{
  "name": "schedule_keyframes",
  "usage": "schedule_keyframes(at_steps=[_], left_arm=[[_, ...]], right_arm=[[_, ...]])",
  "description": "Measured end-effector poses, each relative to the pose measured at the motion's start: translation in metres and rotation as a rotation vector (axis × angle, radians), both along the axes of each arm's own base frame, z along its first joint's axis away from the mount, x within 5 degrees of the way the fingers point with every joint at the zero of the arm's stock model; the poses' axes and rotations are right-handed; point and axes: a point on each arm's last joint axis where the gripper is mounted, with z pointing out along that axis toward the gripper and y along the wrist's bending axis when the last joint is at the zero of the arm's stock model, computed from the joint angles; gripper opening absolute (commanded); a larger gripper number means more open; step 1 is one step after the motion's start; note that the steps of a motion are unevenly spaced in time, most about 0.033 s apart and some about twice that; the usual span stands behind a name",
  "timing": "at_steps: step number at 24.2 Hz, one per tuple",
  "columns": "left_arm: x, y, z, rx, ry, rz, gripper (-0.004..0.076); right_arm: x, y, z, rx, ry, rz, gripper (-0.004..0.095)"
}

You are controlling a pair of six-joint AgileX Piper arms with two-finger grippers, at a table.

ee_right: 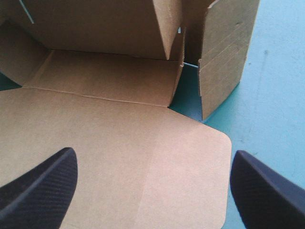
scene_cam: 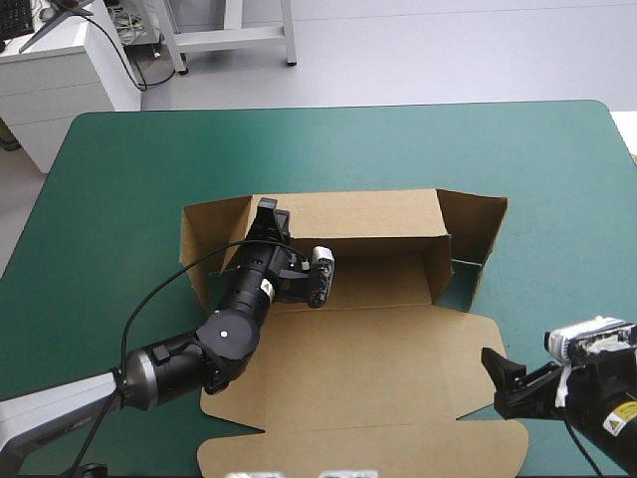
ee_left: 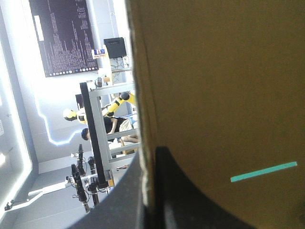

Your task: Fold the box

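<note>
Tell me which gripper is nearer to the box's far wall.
Left. The left gripper is at the left end of the far wall, its jaws shut on it. The right gripper is open by the near right corner of the lid, well away from that wall.

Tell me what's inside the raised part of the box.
Only the left gripper, its fingers shut on the far wall of the box, over bare brown floor. The floor beneath that arm is hidden.

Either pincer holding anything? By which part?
Left pincer grips the box by its far wall's top edge. Right pincer is open, holding nothing.
</note>
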Motion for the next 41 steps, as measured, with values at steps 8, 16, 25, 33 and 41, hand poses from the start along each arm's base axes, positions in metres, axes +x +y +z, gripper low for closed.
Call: schedule_keyframes(at_steps=[8, 16, 25, 33, 41], left_arm=[[0.0, 0.0, 0.0, 0.0, 0.0, -0.001, -0.0008], [0.0, 0.0, 0.0, 0.0, -0.001, -0.001, -0.0008], [0.0, 0.0, 0.0, 0.0, -0.001, -0.001, -0.0008], [0.0, 0.0, 0.0, -0.002, 0.0, -0.001, -0.0008], [0.0, 0.0, 0.0, -0.037, 0.008, 0.01, -0.0008]], right_arm=[[0.068, -0.005, 0.033, -0.028, 0.034, -0.124, 0.0803], [0.179, 0.005, 0.059, -0.074, 0.215, -0.108, 0.0803], [0.284, -0.04, 0.08, -0.039, 0.381, -0.151, 0.0801], [0.323, -0.058, 0.024, 0.052, 0.561, -0.087, 0.08], [0.314, -0.058, 0.001, 0.04, 0.64, -0.079, 0.08]])
